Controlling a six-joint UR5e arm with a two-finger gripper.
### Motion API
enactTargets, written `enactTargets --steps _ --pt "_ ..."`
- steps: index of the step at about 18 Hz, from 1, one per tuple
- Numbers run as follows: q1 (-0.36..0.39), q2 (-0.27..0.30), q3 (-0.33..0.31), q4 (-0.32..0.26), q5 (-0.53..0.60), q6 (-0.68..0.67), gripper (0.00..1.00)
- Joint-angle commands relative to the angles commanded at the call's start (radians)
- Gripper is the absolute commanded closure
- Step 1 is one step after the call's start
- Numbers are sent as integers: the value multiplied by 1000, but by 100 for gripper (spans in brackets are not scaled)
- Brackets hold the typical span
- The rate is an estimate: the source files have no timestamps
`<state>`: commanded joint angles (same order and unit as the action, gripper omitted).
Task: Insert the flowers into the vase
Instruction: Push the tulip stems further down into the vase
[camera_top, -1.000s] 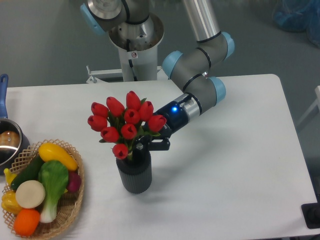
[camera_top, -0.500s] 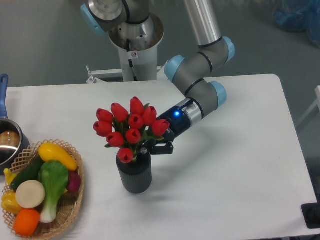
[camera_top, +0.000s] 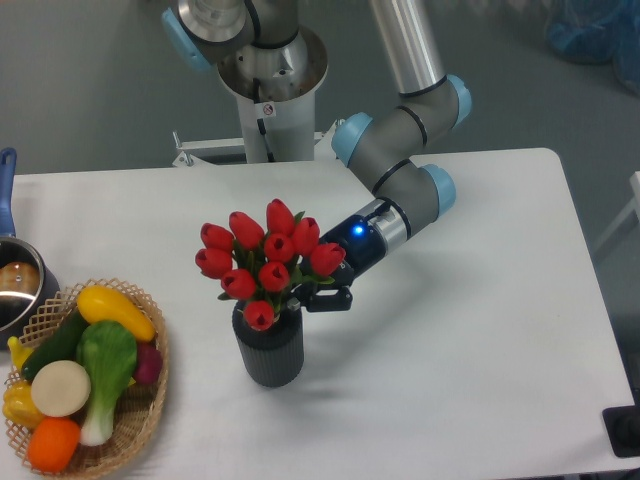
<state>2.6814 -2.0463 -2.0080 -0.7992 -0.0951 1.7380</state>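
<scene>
Flowers (camera_top: 268, 262): you see the red tulip bunch standing over the vase mouth, buds spread wider than the rim, stems running down into it.
Vase (camera_top: 269, 352): dark ribbed cylinder, upright, mid-table, right of the wicker basket (camera_top: 140, 420).
Gripper (camera_top: 318, 296): at the stems just above the rim on the right; you cannot tell whether it clamps them.
Basket: holds toy vegetables (camera_top: 85, 370), near left.
Pot (camera_top: 15, 285): far left edge.

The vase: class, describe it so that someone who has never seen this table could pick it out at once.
On the white table, look near the middle of the front half, right of the wicker basket of toy vegetables. The vase stands upright under the red tulips, with the claw at its mouth. Unlike the woven basket and the metal pot, it is a dark grey, ribbed cylinder.
</scene>
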Motion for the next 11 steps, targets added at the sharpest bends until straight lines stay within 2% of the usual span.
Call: enactTargets --steps 11 --pt "0 0 -18 0 2 35 81"
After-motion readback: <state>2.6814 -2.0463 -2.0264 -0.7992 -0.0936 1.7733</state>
